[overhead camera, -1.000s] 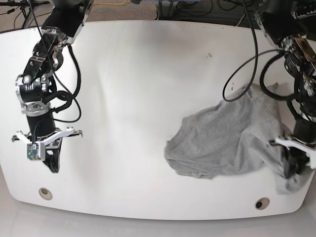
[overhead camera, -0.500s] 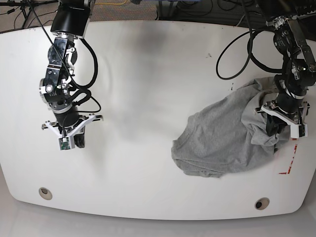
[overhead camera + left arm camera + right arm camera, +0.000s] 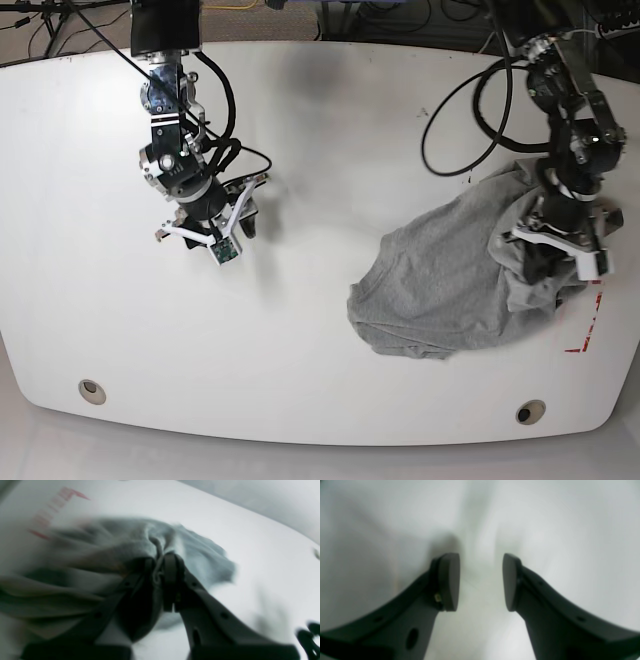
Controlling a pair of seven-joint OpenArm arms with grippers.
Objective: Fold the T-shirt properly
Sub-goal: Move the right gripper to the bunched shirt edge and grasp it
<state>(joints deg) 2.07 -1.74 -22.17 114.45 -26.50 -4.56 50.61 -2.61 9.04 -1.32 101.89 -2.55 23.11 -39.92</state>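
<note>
Limp, light T-shirt [image 3: 450,280] bunches in the left gripper [image 3: 160,562] pinching its fold; right gripper [image 3: 481,580], well apart from the shirt, stands open and empty; better hold: a hem corner.

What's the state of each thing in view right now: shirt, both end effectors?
T-shirt: crumpled, unfolded, one edge lifted off the table.
Left end effector: shut on a bunched fold of the T-shirt.
Right end effector: open, empty, over bare table, apart from the T-shirt.

Blurred close view: the left end effector [image 3: 160,580] pinches a bunched fold of grey T-shirt [image 3: 120,547] above a white desk [image 3: 250,542] with red markings [image 3: 50,512].
</note>
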